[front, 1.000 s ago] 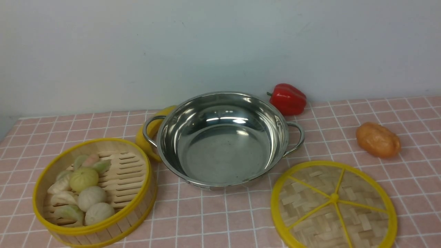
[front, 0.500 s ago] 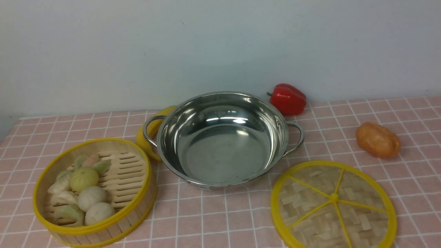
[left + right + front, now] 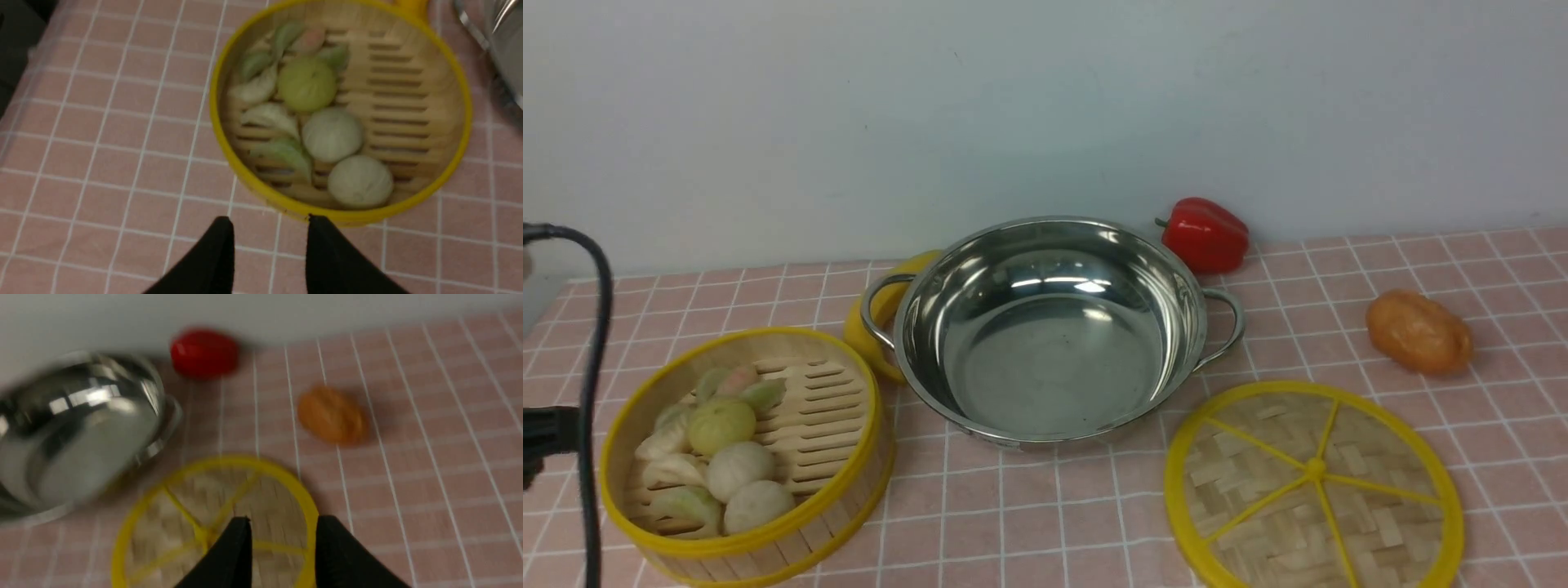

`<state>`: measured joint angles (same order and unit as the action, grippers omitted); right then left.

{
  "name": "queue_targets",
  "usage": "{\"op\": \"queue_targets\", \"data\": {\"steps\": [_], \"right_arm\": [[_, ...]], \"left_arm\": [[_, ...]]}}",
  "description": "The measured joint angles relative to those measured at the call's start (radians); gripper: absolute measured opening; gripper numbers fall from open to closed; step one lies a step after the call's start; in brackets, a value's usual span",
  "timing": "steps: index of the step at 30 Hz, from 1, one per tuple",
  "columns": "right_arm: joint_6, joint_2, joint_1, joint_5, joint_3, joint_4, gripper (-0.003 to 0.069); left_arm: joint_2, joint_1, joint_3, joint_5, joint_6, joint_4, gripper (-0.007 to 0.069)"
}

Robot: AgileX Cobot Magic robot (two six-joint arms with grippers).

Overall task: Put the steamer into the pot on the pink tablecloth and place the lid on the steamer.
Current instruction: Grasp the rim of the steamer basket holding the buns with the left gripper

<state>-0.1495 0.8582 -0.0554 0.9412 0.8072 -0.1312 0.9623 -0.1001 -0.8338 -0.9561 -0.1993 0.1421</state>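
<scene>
Found both placements undone, black left gripper and right gripper spread and empty. Saw the round, yellow-rimmed bamboo steamer upright toward the white-gridded pink tablecloth's left edge, flat woven yellow-spoked lid rightward, shiny steel pot vacant toward the back edge. Noted pale toy dumplings inside.

Bamboo steamer filled with toy dumplings at left, empty steel pot centred, woven lid laid flat at right, pink checked tablecloth spread beneath
</scene>
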Motion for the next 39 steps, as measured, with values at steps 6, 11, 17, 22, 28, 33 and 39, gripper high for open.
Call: {"op": "queue_targets", "data": {"steps": [6, 11, 17, 22, 28, 33, 39], "right_arm": [[0.15, 0.131, 0.0, 0.108, 0.001, -0.074, 0.024], [0.203, 0.143, 0.0, 0.1, 0.001, -0.139, 0.024], [0.268, 0.143, 0.0, 0.093, 0.001, -0.218, 0.024], [0.288, 0.143, 0.0, 0.092, 0.001, -0.252, 0.024], [0.289, 0.143, 0.0, 0.092, 0.001, -0.258, 0.024], [0.29, 0.143, 0.0, 0.092, 0.001, -0.258, 0.024], [0.292, 0.143, 0.0, 0.082, 0.001, -0.259, 0.024]], "left_arm": [[0.28, -0.142, -0.01, 0.12, -0.001, -0.007, 0.0243], [0.431, -0.227, -0.027, 0.175, 0.017, -0.048, 0.0243], [0.583, -0.242, -0.066, 0.281, 0.186, -0.272, 0.0243], [0.679, -0.242, -0.123, 0.309, 0.222, -0.31, 0.0239], [0.744, -0.242, -0.189, 0.296, 0.225, -0.289, 0.0217], [0.754, -0.242, -0.236, 0.251, 0.199, -0.192, 0.0209], [0.756, -0.242, -0.25, 0.248, 0.182, -0.142, 0.0209]]}}
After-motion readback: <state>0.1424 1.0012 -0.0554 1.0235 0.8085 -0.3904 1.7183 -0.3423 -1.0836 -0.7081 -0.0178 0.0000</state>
